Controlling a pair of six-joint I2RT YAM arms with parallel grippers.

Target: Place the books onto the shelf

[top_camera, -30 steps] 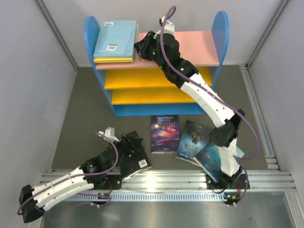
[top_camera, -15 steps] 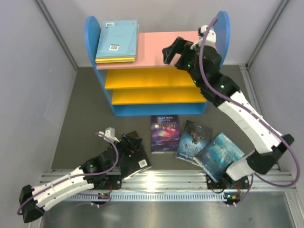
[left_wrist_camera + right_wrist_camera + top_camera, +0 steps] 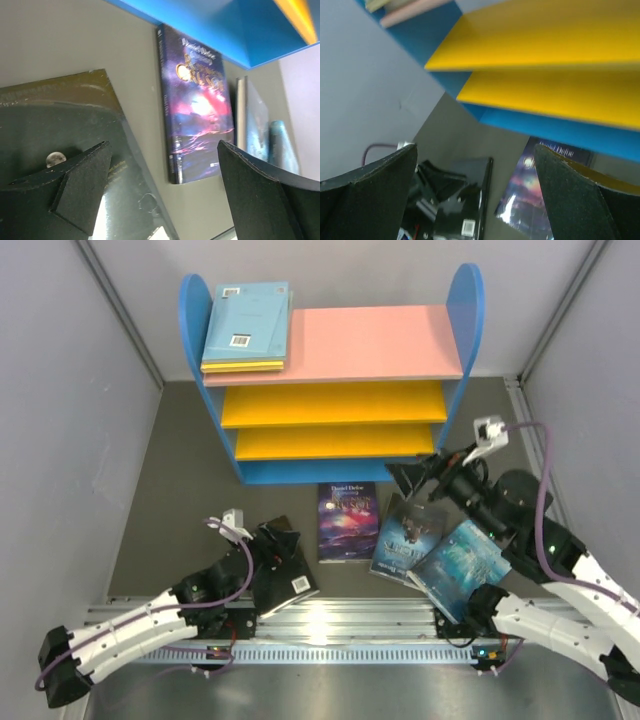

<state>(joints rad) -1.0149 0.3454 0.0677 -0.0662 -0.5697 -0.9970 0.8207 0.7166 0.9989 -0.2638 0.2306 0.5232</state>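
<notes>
You're partway there. A small stack already sits on the left end of the shelf's (image 3: 380,340) pink top board: a light blue book (image 3: 245,322) on top, with a yellow book (image 3: 240,367) peeking out underneath. Can't tell if anything's sandwiched between them.

Four are still flat on the bench (image 3: 180,490) in front of the shelf's blue base:
- a purple-blue book (image 3: 346,522) closest in
- a dark book (image 3: 407,538) and a teal book (image 3: 460,565) off toward the shelf's right side
- a black book (image 3: 290,575) farthest out

Your right arm's fingers (image 3: 370,200) are spread wide and empty, hanging just in front of the right end of the shelf's base. Your left arm's fingers (image 3: 82,190) are spread too, low over the black book, not pinching it as far as I can see.
</notes>
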